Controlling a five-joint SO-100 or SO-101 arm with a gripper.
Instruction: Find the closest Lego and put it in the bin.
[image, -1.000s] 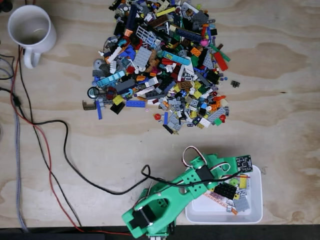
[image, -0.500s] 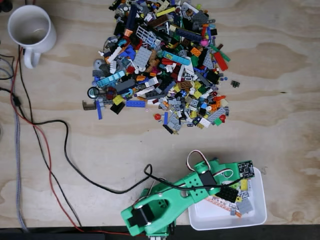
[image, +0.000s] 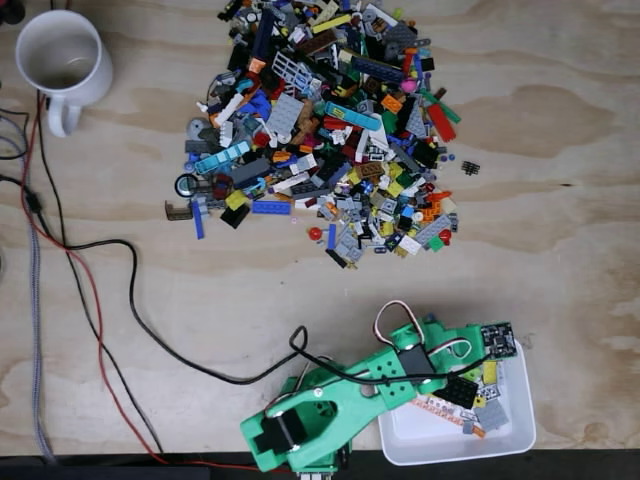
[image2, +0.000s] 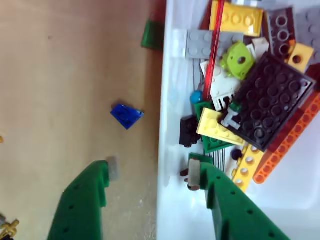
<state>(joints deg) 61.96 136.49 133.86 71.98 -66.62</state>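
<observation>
Wrist view: green pincer (image2: 152, 175) spread open, empty, straddling the bin (image2: 170, 210) wall; no legible writing.

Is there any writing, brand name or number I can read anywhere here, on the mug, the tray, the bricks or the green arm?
None can be read.
The mug: plain white, no print seen.
The bin: no label showing.
The Lego pile and the bricks in the bin: studs too small or blurred for any lettering.
The green gripper: no markings visible.
The small circuit board on the arm: too small to read.
</observation>
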